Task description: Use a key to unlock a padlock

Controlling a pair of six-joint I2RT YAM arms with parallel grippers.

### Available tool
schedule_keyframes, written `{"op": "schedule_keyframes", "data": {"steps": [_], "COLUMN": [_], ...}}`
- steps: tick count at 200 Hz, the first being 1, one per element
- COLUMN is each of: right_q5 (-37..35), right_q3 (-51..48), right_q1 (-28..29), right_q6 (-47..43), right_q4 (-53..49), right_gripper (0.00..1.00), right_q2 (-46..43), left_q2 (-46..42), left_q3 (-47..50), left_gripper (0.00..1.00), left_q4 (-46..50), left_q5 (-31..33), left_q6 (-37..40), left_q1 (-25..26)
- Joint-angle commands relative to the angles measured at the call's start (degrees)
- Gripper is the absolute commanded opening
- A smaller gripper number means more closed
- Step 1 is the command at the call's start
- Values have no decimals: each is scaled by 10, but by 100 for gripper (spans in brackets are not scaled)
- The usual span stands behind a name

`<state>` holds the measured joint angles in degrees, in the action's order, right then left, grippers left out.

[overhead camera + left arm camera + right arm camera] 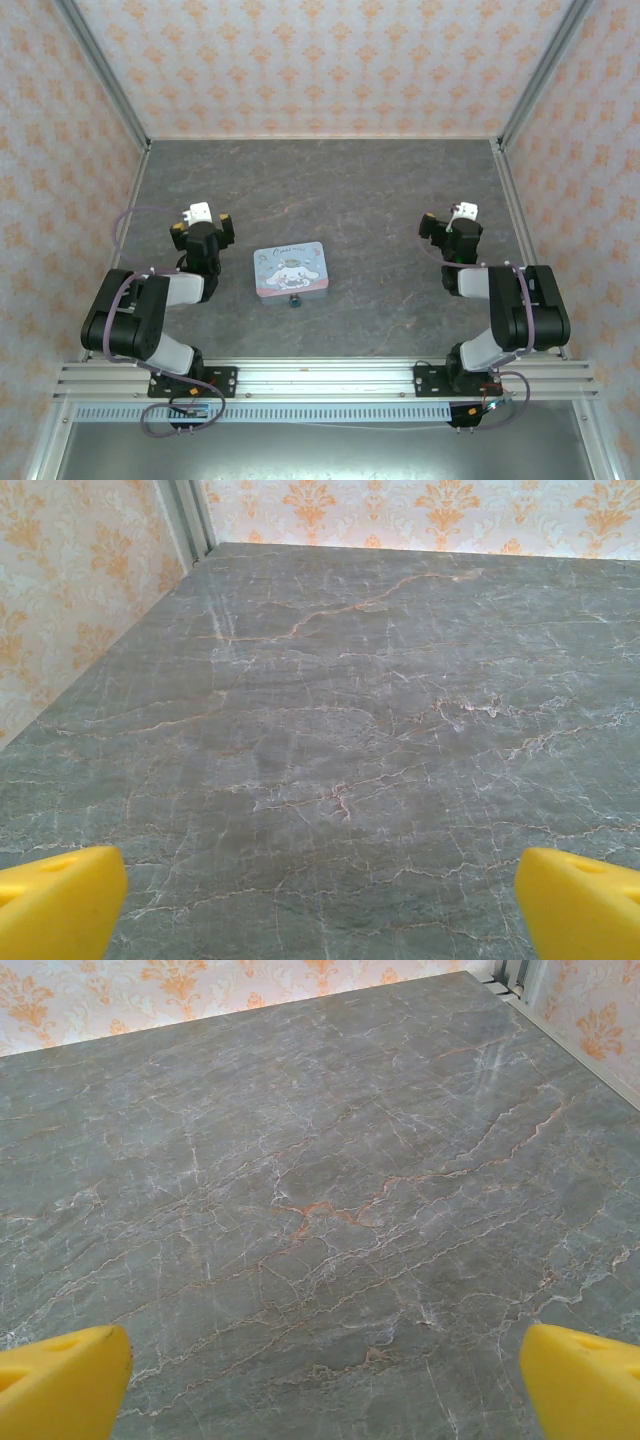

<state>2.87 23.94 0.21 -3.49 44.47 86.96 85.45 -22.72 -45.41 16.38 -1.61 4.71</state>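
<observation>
Noted: table [330, 730] grey stone-look, veined, smooth, faint sheen. My left fingertips [55, 905] smooth matt yellow plastic. The tin [291, 270] printed, slightly glossy; padlock [295, 300] dark metal. The walls [300, 60] matt patterned paper.

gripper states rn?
Left gripper: open, holding nothing.
Right gripper: open, holding nothing.

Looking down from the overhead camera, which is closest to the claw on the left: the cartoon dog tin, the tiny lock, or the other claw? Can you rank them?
Measured from the left gripper:
1. The tin, just to its right, mid-table.
2. The padlock, a little farther, by the tin's near edge.
3. The right gripper, far across on the right side.
</observation>
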Motion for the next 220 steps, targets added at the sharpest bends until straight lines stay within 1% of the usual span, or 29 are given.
{"op": "schedule_keyframes", "data": {"steps": [1, 103, 118, 139, 157, 169, 178, 196, 209, 220], "right_q5": [4, 5, 5, -3, -8, -18, -25, -18, -4, 22], "right_q3": [0, 1, 1, 0, 2, 13, 29, 78, 112, 137], "right_q1": [-1, -1, -1, -1, -1, -1, 0, -1, 0, 0], "right_q6": [4, 4, 4, 7, 9, 13, 16, 30, 63, 96], "right_q4": [-1, -3, -1, -2, -2, -33, -79, -221, -315, -383], "right_gripper": [99, 99, 99, 99, 99, 99, 99, 99, 99, 99], "right_q2": [2, 2, 2, 1, -1, -18, -42, -95, -126, -143], "left_q2": [2, 2, 1, 1, -4, -31, -65, -144, -190, -218], "left_q3": [-5, -6, -5, -8, -8, -11, -15, -43, -77, -109], "left_gripper": [100, 100, 100, 100, 100, 100, 100, 100, 100, 100], "left_q4": [8, 9, 7, 14, 16, 41, 76, 183, 271, 337], "left_q5": [1, 2, -1, -23, -23, -22, -20, -27, -57, -83], "left_q6": [-3, -4, -4, 4, 5, 5, 5, -8, -33, -73], "left_q1": [-4, -5, -4, -5, -5, -5, -5, -5, -5, -4]}}
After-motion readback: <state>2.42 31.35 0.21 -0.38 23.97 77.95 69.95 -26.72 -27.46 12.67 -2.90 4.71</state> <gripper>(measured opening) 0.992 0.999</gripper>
